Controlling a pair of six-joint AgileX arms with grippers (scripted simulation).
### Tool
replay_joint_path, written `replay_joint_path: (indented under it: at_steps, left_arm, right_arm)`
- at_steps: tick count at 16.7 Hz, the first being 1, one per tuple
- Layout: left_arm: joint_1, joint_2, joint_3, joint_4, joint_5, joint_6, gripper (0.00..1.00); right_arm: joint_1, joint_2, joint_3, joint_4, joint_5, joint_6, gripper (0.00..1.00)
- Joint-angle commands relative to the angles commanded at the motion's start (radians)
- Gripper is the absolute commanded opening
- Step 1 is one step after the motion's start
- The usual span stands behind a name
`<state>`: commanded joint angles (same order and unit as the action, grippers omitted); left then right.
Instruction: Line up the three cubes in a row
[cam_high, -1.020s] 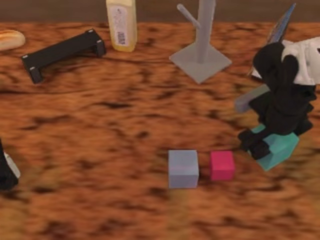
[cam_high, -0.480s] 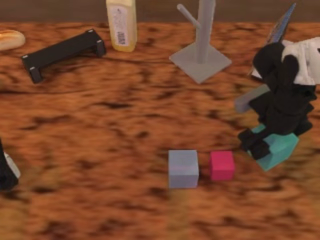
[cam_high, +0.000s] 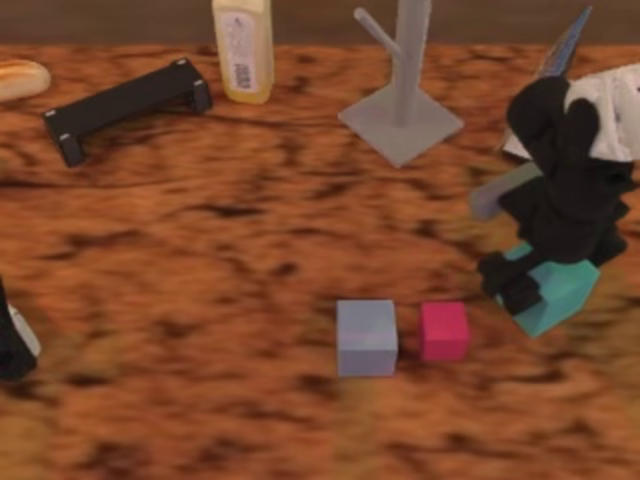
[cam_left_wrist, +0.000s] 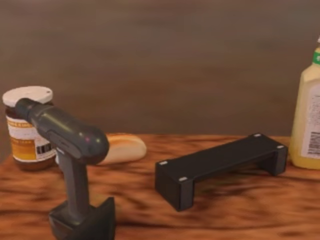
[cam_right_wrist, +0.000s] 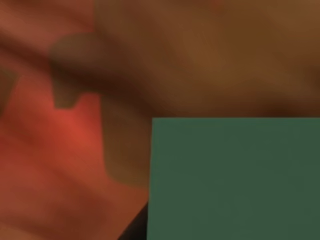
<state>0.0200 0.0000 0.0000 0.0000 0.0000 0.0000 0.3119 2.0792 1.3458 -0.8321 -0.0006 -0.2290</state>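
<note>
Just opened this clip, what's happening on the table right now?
The right gripper is over the teal-green cube at the table's right side, its fingers around the cube, which sits tilted and apart from the others. The lavender-grey cube and the magenta-pink cube already sit side by side near the front middle, with a narrow gap between them. The left arm is parked at the left edge. So two cubes are in line and the third is not yet placed.

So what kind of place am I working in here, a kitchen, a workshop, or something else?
Probably neither: it looks like a rendered test bench, a wood-grain table strewn with unrelated props. A power drill stands near a bread roll and a jar, and one of three plain cubes is at the right gripper.
</note>
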Motion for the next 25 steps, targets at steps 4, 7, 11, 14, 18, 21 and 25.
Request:
replay_joint_path:
  at_steps: [4, 7, 11, 14, 18, 21, 25]
  left_arm:
    - [0.0, 0.0, 0.0, 0.0, 0.0, 0.0, 1.0]
    - [0.0, 0.0, 0.0, 0.0, 0.0, 0.0, 1.0]
    - [0.0, 0.0, 0.0, 0.0, 0.0, 0.0, 1.0]
    - [0.0, 0.0, 0.0, 0.0, 0.0, 0.0, 1.0]
    - [0.0, 0.0, 0.0, 0.0, 0.0, 0.0, 1.0]
    - [0.0, 0.0, 0.0, 0.0, 0.0, 0.0, 1.0]
    - [0.0, 0.0, 0.0, 0.0, 0.0, 0.0, 1.0]
  right_arm:
    - [0.004, -0.06, 0.081, -0.152, 0.0, -0.001, 0.0]
    - [0.005, -0.092, 0.115, -0.206, 0.0, 0.0, 0.0]
    - [0.002, -0.087, 0.115, -0.205, 0.0, 0.003, 0.0]
    - [0.042, -0.037, 0.181, -0.243, 0.0, 0.068, 0.0]
    - [0.166, 0.109, 0.415, -0.359, 0.003, 0.29, 0.0]
    - [0.284, 0.241, 0.66, -0.467, 0.005, 0.53, 0.0]
    - [0.439, 0.401, 0.98, -0.602, 0.008, 0.865, 0.0]
